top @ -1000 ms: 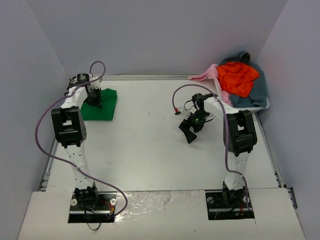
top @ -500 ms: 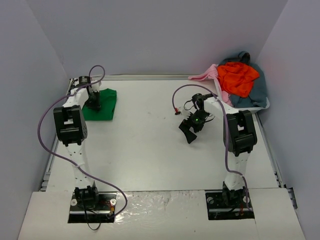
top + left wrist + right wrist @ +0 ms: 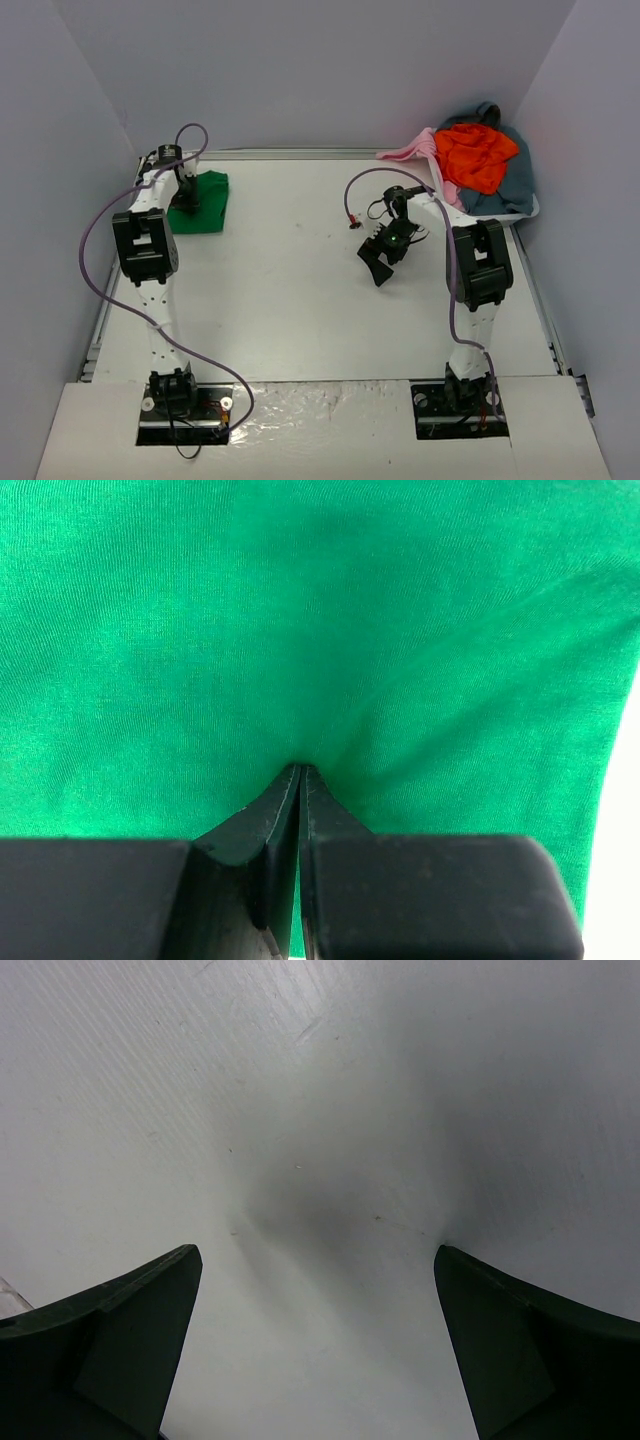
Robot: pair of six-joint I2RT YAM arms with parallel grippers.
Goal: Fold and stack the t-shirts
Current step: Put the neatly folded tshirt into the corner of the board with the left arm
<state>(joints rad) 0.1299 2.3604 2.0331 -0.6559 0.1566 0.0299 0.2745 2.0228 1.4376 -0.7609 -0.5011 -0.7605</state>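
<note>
A bright green t-shirt (image 3: 208, 200), folded into a flat rectangle, lies at the table's far left; it fills the left wrist view (image 3: 320, 630). My left gripper (image 3: 187, 205) (image 3: 301, 770) is shut, its tips pressed down onto the green cloth, which creases faintly around them. At the far right corner is a heap of t-shirts: orange-red (image 3: 476, 155) on top, pale pink (image 3: 408, 151) hanging left, grey-blue (image 3: 512, 185) underneath. My right gripper (image 3: 379, 266) (image 3: 318, 1260) hangs open over bare table right of centre, holding nothing.
The white table (image 3: 300, 290) is walled by grey panels at the back and both sides. A metal rail (image 3: 300, 153) runs along the far edge. Purple cables loop off both arms.
The left gripper has slid a little toward the far left corner, and the green t-shirt has shifted with it. The right arm has not moved.
</note>
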